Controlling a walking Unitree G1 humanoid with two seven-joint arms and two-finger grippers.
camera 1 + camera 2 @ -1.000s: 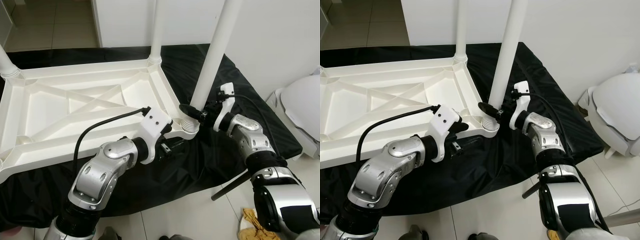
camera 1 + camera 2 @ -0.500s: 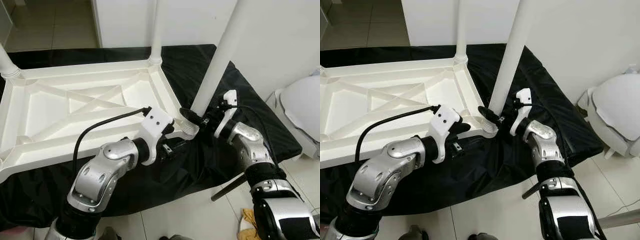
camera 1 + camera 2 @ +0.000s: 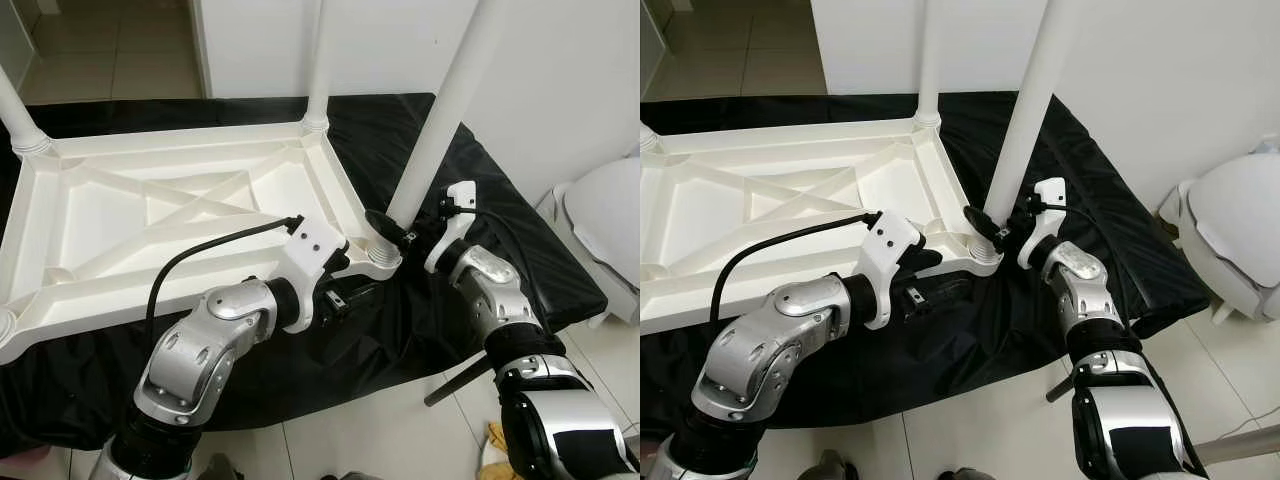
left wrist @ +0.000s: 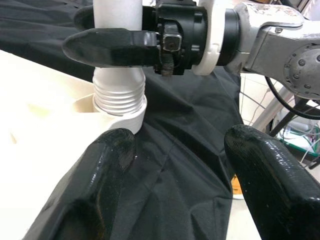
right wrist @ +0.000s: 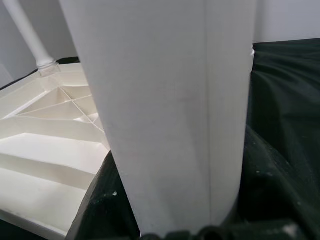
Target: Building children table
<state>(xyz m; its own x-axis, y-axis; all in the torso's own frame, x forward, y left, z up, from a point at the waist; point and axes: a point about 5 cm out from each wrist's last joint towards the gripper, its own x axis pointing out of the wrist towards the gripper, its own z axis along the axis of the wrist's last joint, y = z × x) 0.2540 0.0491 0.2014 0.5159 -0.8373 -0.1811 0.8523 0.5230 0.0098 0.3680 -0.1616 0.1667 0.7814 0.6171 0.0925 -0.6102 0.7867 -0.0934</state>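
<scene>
A: Where's the table?

B: The white table top [image 3: 150, 215] lies upside down on a black cloth [image 3: 520, 240] spread over a raised surface, with legs standing up at its corners.

A: And the right hand?

B: The right hand [image 3: 392, 222] is clenched around the near-right leg [image 3: 445, 115], low down, just above the ribbed collar [image 4: 120, 95] sitting in the corner socket.

A: The left one?

B: The left hand [image 4: 180, 170] hovers released by the same corner, fingers [image 4: 107, 165] spread over the cloth, grasping nothing.
</scene>
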